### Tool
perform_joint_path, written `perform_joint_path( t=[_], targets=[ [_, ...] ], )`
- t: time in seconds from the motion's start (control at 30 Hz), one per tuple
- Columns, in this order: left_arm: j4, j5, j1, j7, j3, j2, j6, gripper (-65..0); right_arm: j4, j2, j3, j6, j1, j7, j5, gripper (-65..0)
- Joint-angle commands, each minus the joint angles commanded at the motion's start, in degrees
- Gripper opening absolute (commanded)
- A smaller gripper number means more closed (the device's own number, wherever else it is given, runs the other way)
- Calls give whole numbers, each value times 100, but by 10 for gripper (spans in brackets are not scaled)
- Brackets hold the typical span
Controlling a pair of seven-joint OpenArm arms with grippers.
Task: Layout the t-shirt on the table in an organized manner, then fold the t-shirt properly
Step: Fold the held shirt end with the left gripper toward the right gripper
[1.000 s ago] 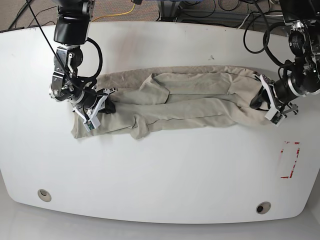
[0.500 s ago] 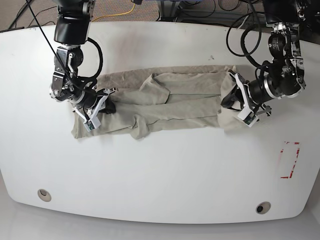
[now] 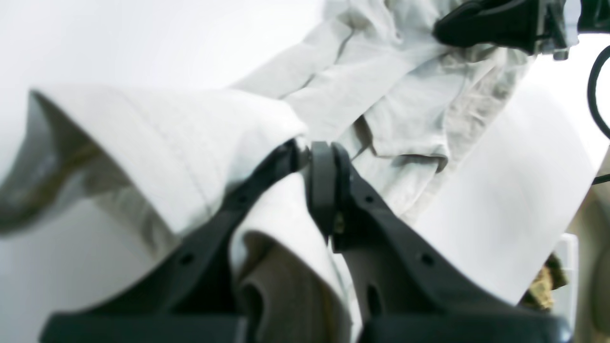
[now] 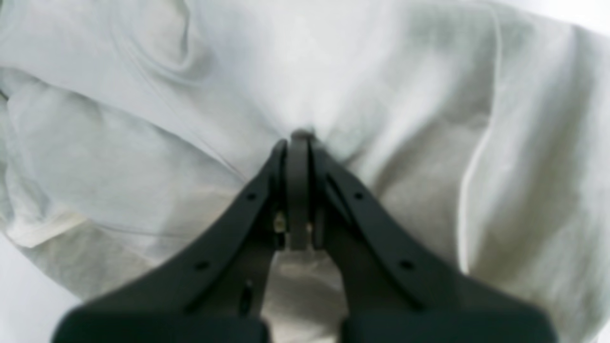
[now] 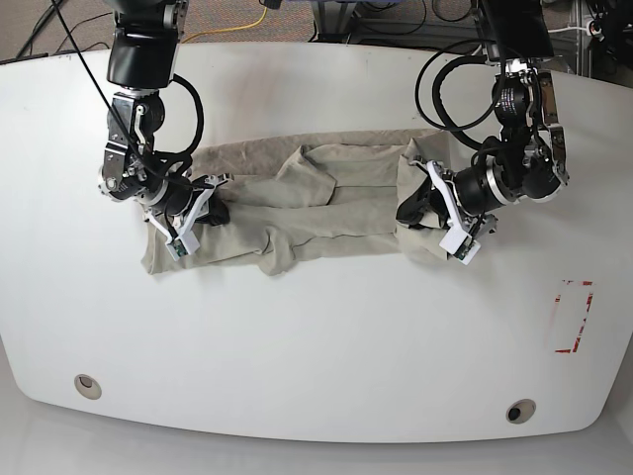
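Shirt: the wrinkled beige cotton t-shirt [image 5: 326,203] lies as a long folded band on the glossy white table [image 5: 316,346], stretched between both grippers.
Left gripper [image 3: 310,152]: jaws pinched on the shirt's lifted end, which is doubled back over the band.
Right gripper [image 4: 298,138]: jaws pressed together, pinching the cloth beneath it.

No readable text, label, brand or number shows in any view.

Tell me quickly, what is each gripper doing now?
Left gripper: closed on the t-shirt.
Right gripper: closed on the t-shirt too.
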State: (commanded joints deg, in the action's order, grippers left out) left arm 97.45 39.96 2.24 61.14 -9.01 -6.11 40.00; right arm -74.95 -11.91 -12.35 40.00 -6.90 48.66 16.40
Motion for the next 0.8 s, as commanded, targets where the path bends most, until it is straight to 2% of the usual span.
perform_joint_path(
  t=[0.3,0.47,0.67,0.8],
  targets=[
    [-167,0,9,0,387,-9,0,-607,0,0,9,0,-9,0,0,-644],
    [-167,9,9,0,730,18,0,-492,0,9,18,0,-9,0,9,-644],
    [-167,44,97,-9,774,510,0,-406,0,-35,237,0,-9,9,9,-644],
    [-149,53,290,0,782,941,0,-397,0,-44,369,0,9,9,9,-644]
  ],
)
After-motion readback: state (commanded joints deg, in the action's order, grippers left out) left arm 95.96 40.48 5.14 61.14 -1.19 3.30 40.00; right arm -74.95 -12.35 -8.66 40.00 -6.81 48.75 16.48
